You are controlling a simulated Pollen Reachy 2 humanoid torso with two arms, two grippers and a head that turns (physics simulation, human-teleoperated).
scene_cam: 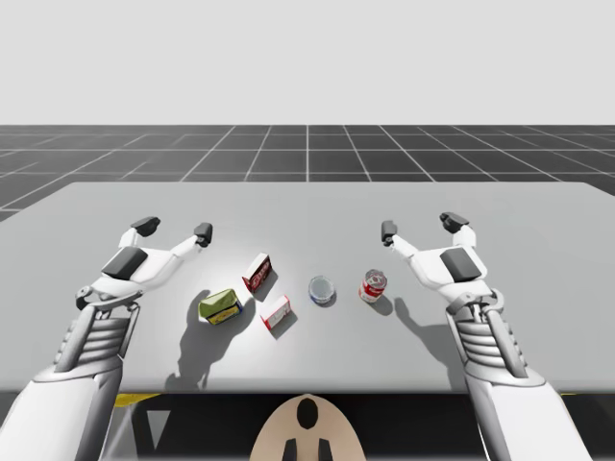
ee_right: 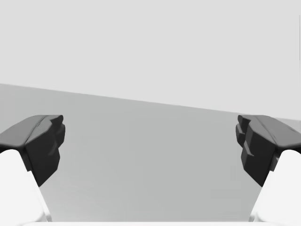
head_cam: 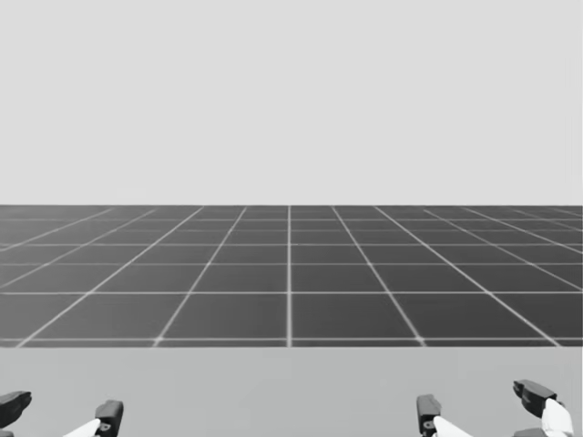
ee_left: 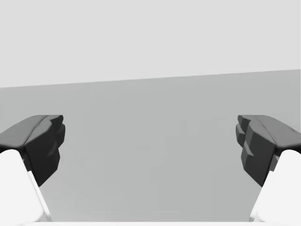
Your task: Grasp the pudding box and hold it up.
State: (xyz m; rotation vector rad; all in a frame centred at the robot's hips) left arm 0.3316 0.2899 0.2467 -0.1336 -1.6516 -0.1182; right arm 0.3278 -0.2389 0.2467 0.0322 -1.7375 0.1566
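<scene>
2 red-and-white boxes lie on the grey bench, and I cannot tell which of them is the pudding box: the farther red-and-white box stands on edge to the left of the short blue-and-silver can and a little beyond it, while the nearer red-and-white box lies to the can's left and closer to me. Neither box touches the other or the can. Further left of the can, past both boxes, sits a green-and-yellow box. Just beside the can on its right stands a red-and-white can. My left gripper hangs well to the left of the can and beyond it, fingers spread wide with nothing between them, apart from every box. My right gripper hangs to the can's right and beyond it, likewise spread wide and holding nothing
</scene>
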